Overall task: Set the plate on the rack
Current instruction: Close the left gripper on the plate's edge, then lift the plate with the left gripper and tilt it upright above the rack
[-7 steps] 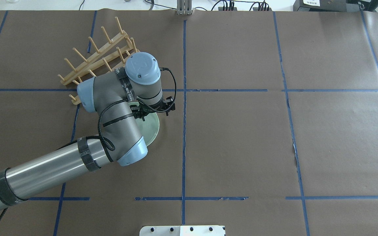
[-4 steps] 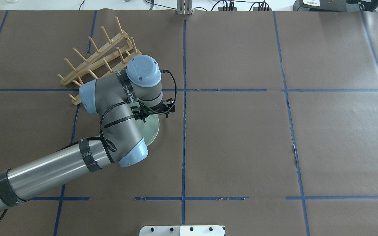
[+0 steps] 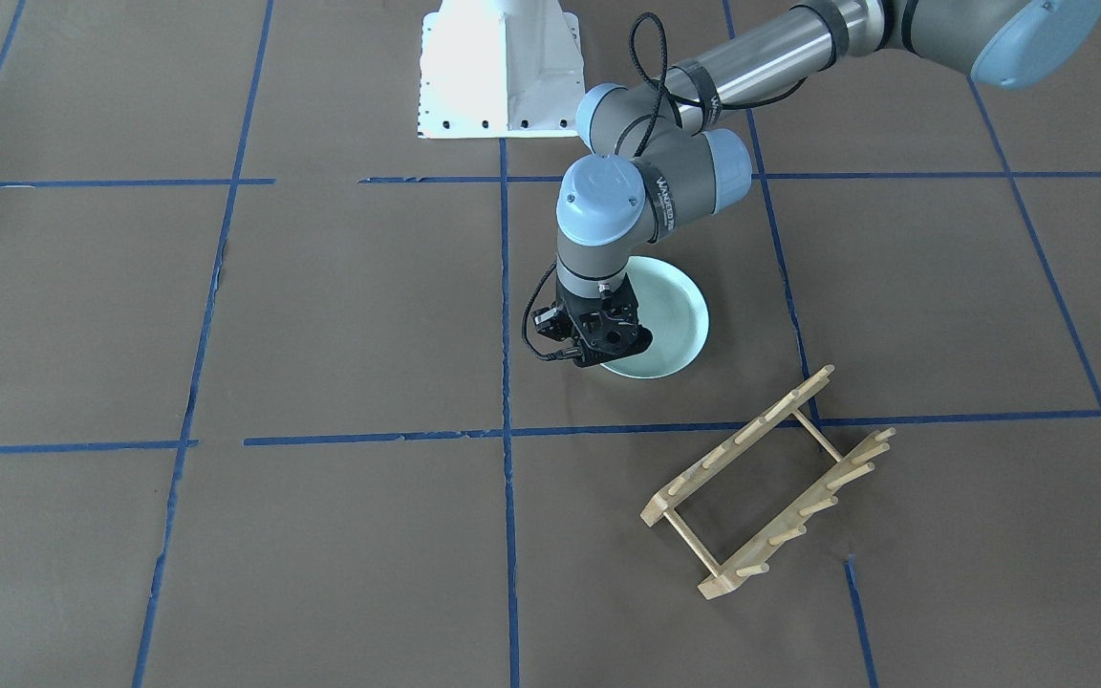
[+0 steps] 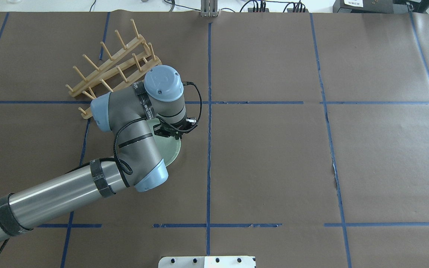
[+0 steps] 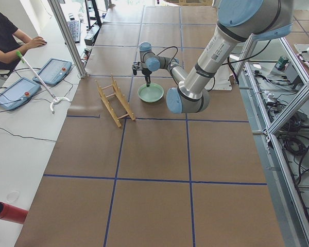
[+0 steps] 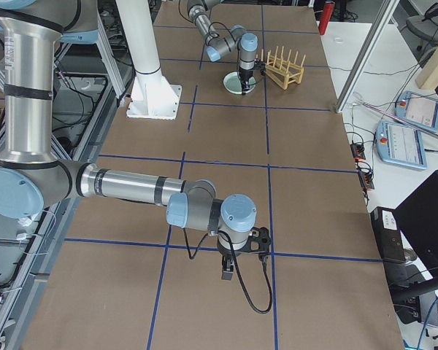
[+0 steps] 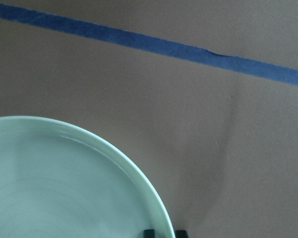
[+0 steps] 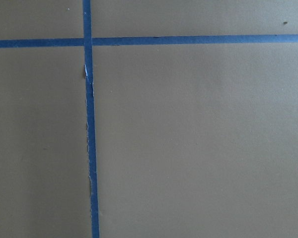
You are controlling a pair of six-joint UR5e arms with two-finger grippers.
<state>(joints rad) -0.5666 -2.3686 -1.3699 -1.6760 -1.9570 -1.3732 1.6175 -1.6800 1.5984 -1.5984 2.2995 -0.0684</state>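
The pale mint-green plate (image 3: pixel 665 315) lies flat on the brown paper; it also shows in the overhead view (image 4: pixel 171 149) and the left wrist view (image 7: pixel 64 188). My left gripper (image 3: pixel 600 359) points down at the plate's rim on the side toward the middle of the table. In the left wrist view its fingertips (image 7: pixel 149 232) stand close together with the rim between them, shut on the plate. The wooden rack (image 3: pixel 770 478) stands apart from the plate, further from the robot (image 4: pixel 114 67). My right gripper (image 6: pixel 237 264) hangs over bare paper far from both; I cannot tell if it is open or shut.
The white robot base plate (image 3: pixel 498 76) sits at the table's near edge. Blue tape lines (image 8: pixel 89 124) cross the brown paper. An operator (image 5: pixel 5 36) sits with tablets beyond the table's far side. A red cylinder (image 5: pixel 7 212) lies off the table.
My left gripper has come down and slightly toward the robot onto the plate's rim. The plate and rack have not moved.
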